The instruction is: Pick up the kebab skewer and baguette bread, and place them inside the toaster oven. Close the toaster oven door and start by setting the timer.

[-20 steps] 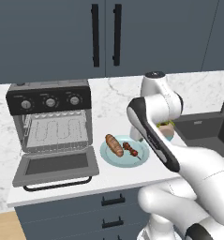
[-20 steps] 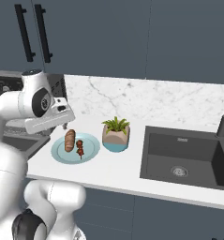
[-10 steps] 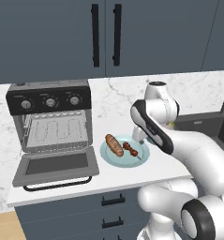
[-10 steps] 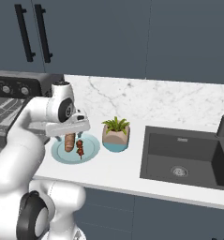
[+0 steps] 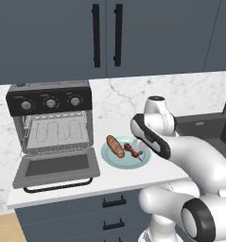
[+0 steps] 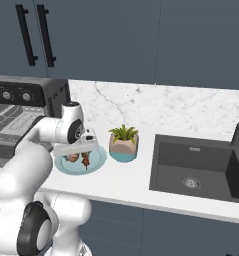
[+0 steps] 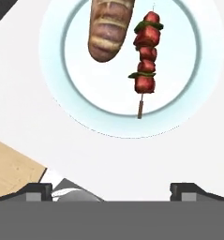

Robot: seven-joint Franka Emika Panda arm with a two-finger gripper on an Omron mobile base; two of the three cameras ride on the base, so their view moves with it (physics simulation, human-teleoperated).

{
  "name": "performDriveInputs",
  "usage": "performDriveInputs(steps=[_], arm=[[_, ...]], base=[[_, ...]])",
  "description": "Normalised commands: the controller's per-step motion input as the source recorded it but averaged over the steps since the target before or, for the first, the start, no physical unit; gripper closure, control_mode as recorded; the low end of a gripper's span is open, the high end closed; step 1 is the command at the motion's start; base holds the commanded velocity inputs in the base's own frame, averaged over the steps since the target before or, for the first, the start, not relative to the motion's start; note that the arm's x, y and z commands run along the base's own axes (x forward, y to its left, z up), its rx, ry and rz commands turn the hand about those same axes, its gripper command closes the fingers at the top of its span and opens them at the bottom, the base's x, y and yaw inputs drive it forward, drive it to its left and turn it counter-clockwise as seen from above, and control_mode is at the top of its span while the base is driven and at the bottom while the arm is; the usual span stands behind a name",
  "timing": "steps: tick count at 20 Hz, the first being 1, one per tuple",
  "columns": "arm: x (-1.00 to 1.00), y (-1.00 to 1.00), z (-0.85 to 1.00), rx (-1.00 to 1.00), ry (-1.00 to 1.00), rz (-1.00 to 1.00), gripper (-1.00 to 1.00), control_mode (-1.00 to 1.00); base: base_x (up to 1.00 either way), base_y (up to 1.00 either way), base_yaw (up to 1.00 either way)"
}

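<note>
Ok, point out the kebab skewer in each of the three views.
Left base view: kebab skewer on the plate's right half, right of the baguette bread.
Right base view: on the plate, just under the hand.
Hand view: upper centre-right, lying lengthwise.
Shared landmark: the pale blue plate.

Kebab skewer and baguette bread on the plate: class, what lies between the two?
Only bare plate. In the hand view the kebab skewer and baguette bread lie side by side, apart, with pale plate surface showing between them.
</note>
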Motion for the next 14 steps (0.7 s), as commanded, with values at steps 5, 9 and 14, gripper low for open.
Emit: performDriveInputs(steps=[5,9,14], arm=[[0.56,0.00,-0.35,0.00,0.00,-0.02,-1.00,-1.00],[0.51,0.00,-0.34,0.00,0.00,-0.02,-1.00,-1.00],[0.27,0.00,-0.36,0.00,0.00,-0.01,-1.00,-1.00]], base=[[0.00,0.00,0.00],[0.00,0.00,0.00],[0.00,0.00,0.00]])
